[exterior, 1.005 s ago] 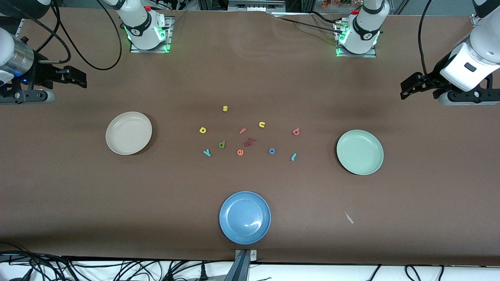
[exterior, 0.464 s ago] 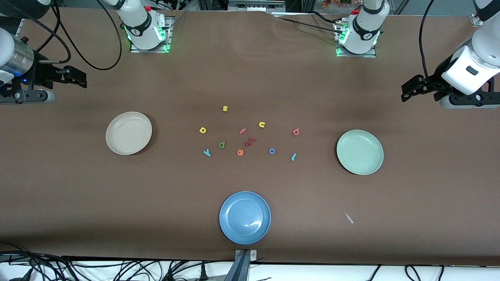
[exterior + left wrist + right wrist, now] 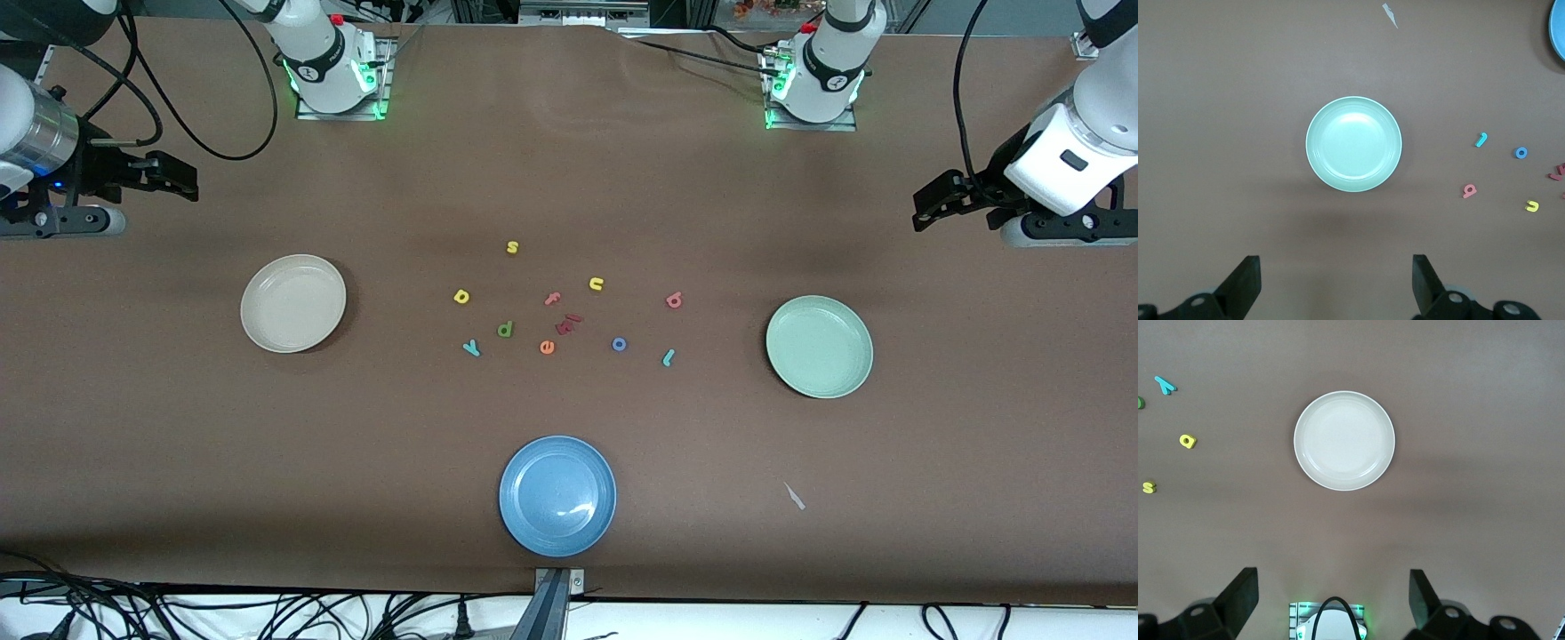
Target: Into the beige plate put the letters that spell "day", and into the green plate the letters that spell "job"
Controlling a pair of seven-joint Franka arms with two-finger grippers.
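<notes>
Both arms are waiting: left hand (image 3: 925,206) is hovering over the surface (image 3: 178,444) at its own end, fingers apart, empty; right hand (image 3: 182,178) likewise. Green plate (image 3: 819,346) and beige plate (image 3: 292,303) are sitting empty. "day" letters (image 3: 505,329) and "job" letters (image 3: 620,344) are lying loose between the plates.

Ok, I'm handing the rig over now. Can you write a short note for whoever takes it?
Left gripper: open, empty, waiting over the table's left-arm end.
Right gripper: open, empty, waiting over the right-arm end.
Beige plate and green plate: both hold nothing.
Done: nothing.
Left: yellow a, green d and teal y go to the beige plate; teal j, blue o and pink b to the green one.
</notes>
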